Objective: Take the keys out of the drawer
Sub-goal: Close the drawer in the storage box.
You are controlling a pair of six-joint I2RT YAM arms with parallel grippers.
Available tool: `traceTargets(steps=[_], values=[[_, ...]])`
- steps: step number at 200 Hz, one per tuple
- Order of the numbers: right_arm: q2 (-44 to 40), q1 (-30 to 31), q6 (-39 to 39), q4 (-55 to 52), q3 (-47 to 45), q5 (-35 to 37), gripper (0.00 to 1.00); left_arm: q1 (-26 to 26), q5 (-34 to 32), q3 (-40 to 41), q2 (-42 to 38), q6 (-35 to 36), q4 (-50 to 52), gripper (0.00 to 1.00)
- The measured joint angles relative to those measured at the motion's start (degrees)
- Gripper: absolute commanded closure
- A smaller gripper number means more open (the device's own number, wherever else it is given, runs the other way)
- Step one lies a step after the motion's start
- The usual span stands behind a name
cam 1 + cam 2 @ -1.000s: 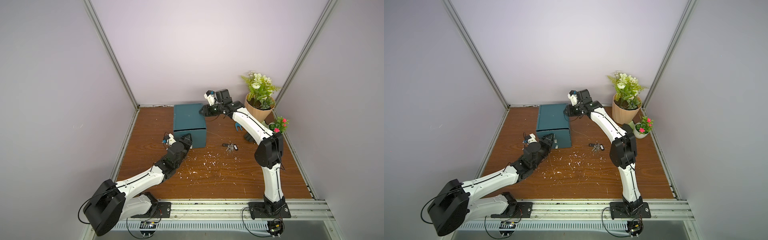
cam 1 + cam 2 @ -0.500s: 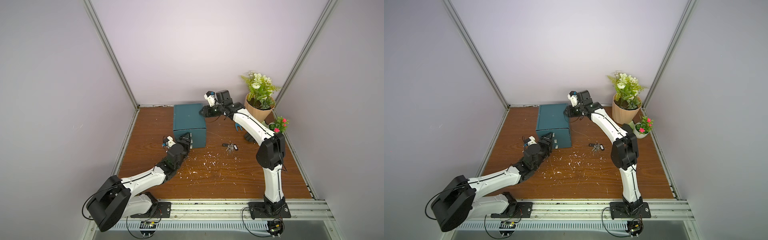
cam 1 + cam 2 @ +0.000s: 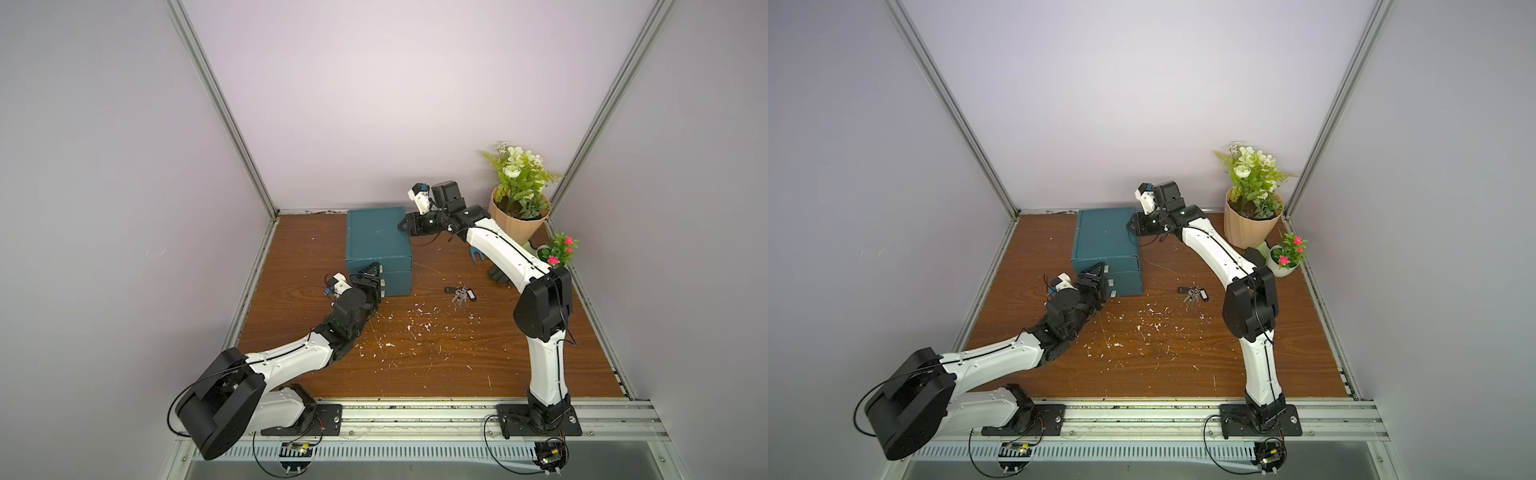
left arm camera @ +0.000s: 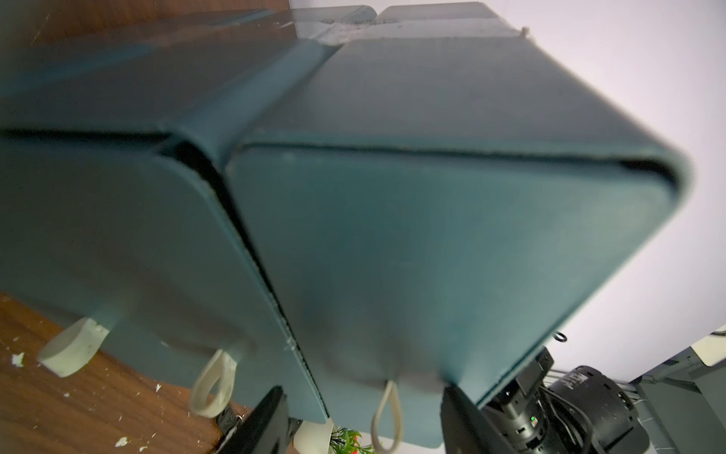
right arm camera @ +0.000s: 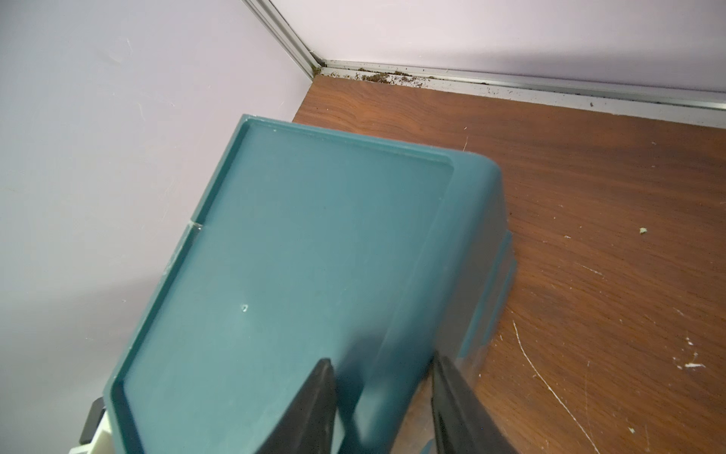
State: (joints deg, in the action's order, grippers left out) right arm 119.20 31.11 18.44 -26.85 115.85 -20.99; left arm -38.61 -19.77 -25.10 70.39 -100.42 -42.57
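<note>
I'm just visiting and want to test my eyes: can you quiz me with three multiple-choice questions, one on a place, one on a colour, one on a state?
1. Where does the key bunch lie?
A on the table, near the teal box; B on top of it; C in a flowerpot.
2. What colour are the small pot's flowers?
A yellow; B blue; C pink.
3. The box's drawers are:
A pulled out; B shut; C removed.
Answers: 1 A, the bunch rests on bare wood; 2 C, pink blooms show in both top views; 3 B, both fronts sit flush in the left wrist view.
</note>
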Motion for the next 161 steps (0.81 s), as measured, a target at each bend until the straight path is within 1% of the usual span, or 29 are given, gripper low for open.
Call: traceTargets(steps=[39,58,78,115,161], values=[[-0.2,0.1,0.0,-0.1,-0.2,0.0,0.56,0.0,1.6,0.4,-5.6,-0.2,4.6,0.35],[-0.3,0.2,0.0,0.0,-0.4,0.0,0.57,0.0,1.9,1.6,-8.3,-0.4,6.1,0.41],[-0.3,0.2,0.0,0.1,-0.4,0.0,0.57,0.0,2.0,3.9,-9.1,-1.3,6.4,0.45],[-0.4,0.2,0.0,0.0,-0.4,0.0,0.57,0.0,3.0,6.7,-6.4,-3.0,5.8,0.5],[-0.4,0.2,0.0,0.0,-0.4,0.0,0.57,0.0,4.7,6.8,0.1,-4.2,-0.8,0.57]])
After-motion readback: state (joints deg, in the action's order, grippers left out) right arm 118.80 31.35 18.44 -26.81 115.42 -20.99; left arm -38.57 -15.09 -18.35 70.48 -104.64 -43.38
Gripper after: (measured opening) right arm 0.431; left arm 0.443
